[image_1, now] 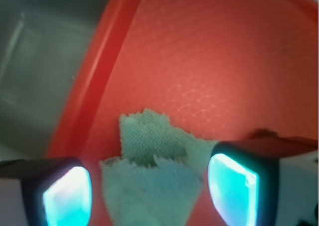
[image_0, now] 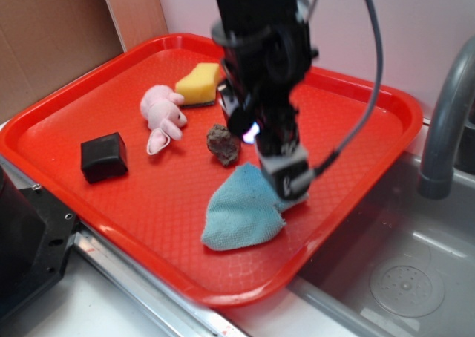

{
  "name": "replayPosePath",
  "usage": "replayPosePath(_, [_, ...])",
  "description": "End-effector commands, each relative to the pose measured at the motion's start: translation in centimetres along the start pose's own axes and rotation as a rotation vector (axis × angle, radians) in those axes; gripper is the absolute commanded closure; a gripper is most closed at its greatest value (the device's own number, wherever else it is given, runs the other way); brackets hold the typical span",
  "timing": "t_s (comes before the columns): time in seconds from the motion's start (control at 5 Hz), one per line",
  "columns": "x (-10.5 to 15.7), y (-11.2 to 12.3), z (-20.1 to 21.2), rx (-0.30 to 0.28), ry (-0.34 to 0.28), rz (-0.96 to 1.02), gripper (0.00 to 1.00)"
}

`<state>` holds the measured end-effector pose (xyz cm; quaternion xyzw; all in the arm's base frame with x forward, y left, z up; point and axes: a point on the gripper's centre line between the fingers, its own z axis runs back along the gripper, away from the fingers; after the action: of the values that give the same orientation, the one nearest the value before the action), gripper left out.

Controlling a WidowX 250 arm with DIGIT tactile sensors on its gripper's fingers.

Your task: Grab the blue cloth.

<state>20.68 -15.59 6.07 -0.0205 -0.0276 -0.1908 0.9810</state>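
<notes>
We see the black gripper (image_1: 149, 188) spread wide, gripping nothing, straddling the soft floppy pale-blue terry cloth (image_0: 241, 211) near the red plastic tray's (image_0: 67, 133) front edge; likely light, pinch a bunched fold.

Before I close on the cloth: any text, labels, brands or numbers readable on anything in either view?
None. The red tray, blue cloth, yellow sponge, pink plush toy, black block, brown rock and the tool show no print in either view.
</notes>
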Motion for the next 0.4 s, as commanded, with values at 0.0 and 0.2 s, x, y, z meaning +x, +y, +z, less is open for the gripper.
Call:
replayPosePath(0.0, [-1.81,-0.24,-2.6,-0.054,0.034,-0.072,0.0])
replayPosePath(0.2, [-2.31,0.13,-3.29,-0.065,0.085,-0.048,0.0])
